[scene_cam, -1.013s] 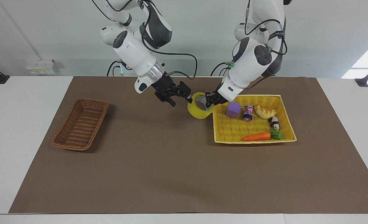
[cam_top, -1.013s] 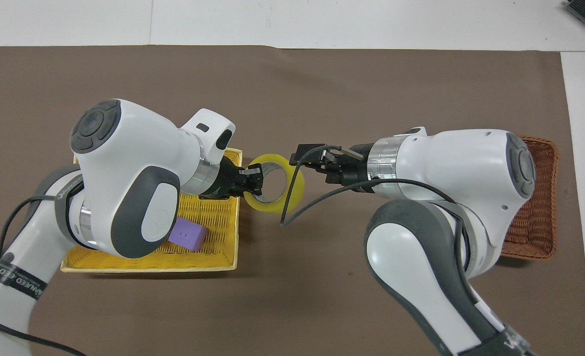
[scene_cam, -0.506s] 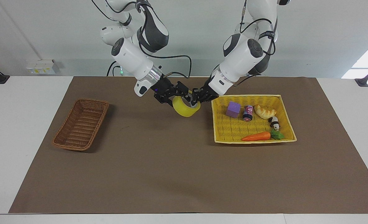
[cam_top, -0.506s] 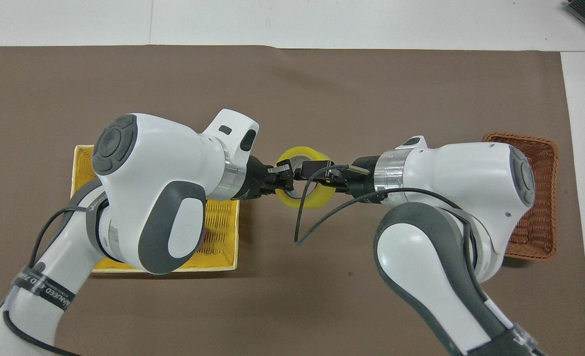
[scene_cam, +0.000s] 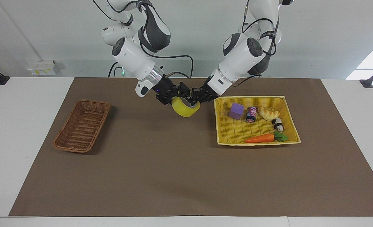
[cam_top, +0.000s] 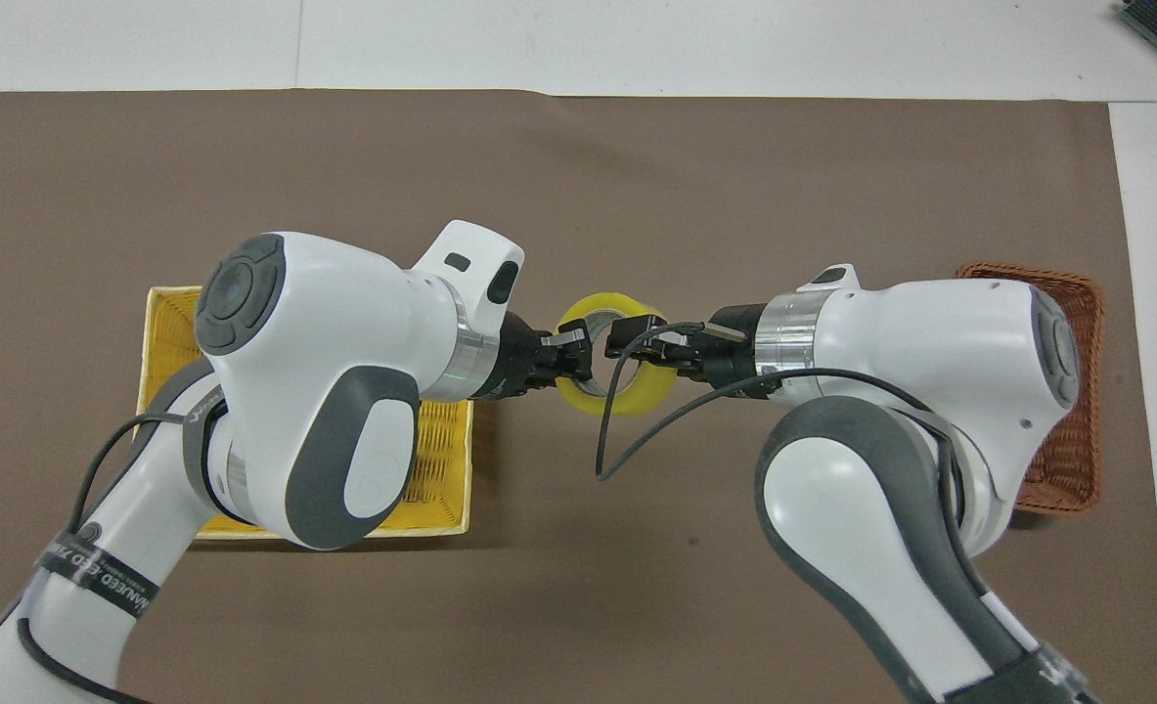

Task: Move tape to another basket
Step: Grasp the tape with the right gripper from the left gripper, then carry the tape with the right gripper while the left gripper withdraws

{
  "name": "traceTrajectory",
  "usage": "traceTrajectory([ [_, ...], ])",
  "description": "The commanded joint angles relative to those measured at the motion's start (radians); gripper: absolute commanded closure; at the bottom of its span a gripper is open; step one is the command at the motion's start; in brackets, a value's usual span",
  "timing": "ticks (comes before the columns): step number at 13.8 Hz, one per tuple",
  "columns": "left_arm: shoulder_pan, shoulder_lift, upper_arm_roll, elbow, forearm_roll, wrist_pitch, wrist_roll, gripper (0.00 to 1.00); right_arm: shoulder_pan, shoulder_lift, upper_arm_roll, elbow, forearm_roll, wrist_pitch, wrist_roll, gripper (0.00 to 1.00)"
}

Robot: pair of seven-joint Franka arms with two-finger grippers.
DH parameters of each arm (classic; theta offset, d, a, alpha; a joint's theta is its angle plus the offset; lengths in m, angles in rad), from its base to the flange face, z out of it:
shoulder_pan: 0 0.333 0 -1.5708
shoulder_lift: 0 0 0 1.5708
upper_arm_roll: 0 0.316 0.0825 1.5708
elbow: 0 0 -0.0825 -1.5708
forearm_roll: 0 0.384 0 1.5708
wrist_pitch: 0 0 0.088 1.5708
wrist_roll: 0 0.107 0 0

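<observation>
Facing view: the yellow basket (scene_cam: 289, 118) at the left arm's end of the table holds a purple block (scene_cam: 236, 111), a small can (scene_cam: 251, 114), a croissant (scene_cam: 268, 113), a little figure (scene_cam: 279, 124) and a carrot (scene_cam: 259, 138). The brown wicker basket (scene_cam: 82, 125) sits well apart at the right arm's end. Between them, over the brown mat (scene_cam: 173, 164), the tape (scene_cam: 185, 108) hangs in the air, a thick yellowish ring. The right gripper (scene_cam: 177, 95) and the left gripper (scene_cam: 196, 97) both meet it; whether each clamps it I cannot tell.

Overhead view: both arms cover much of the baskets. The tape (cam_top: 627, 396) shows a grey-white core, with the left gripper (cam_top: 578, 354) and right gripper (cam_top: 627, 344) at its rim.
</observation>
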Motion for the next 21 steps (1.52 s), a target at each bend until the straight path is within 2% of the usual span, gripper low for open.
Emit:
traceTrajectory([
  [1, -0.010, -0.007, 0.007, 0.020, -0.023, 0.007, -0.050, 0.61, -0.016, -0.020, 0.004, -0.015, 0.015, -0.014, -0.034, 1.00],
  [2, -0.010, -0.008, 0.007, 0.032, -0.026, 0.005, -0.067, 0.01, -0.024, -0.018, 0.004, -0.013, 0.015, -0.014, -0.034, 1.00],
  [6, 0.010, -0.048, 0.017, 0.034, -0.038, -0.002, -0.087, 0.00, -0.025, -0.017, 0.004, -0.012, 0.013, -0.014, -0.034, 1.00],
  [8, 0.052, -0.068, 0.020, 0.032, -0.077, -0.019, -0.101, 0.00, -0.025, -0.018, 0.004, -0.012, 0.015, -0.014, -0.031, 1.00],
  [11, 0.103, -0.076, 0.026, 0.028, -0.054, -0.067, -0.089, 0.00, -0.045, -0.018, 0.003, -0.009, 0.013, -0.044, -0.035, 1.00],
  [12, 0.120, -0.076, 0.029, 0.031, -0.011, -0.100, -0.086, 0.00, -0.060, -0.023, -0.001, -0.003, 0.010, -0.080, -0.044, 1.00],
  [14, 0.148, -0.076, 0.029, 0.032, 0.136, -0.131, -0.077, 0.00, -0.131, -0.050, -0.002, 0.023, -0.028, -0.178, -0.057, 1.00],
  [17, 0.220, -0.074, 0.029, 0.032, 0.234, -0.163, 0.041, 0.00, -0.293, -0.076, -0.001, 0.088, -0.088, -0.365, -0.081, 1.00],
  [19, 0.293, -0.076, 0.029, 0.034, 0.270, -0.208, 0.190, 0.00, -0.393, -0.072, -0.002, 0.103, -0.091, -0.393, -0.110, 1.00],
  [21, 0.358, -0.074, 0.029, 0.073, 0.374, -0.272, 0.300, 0.00, -0.483, -0.067, -0.004, 0.100, -0.160, -0.393, -0.115, 1.00],
])
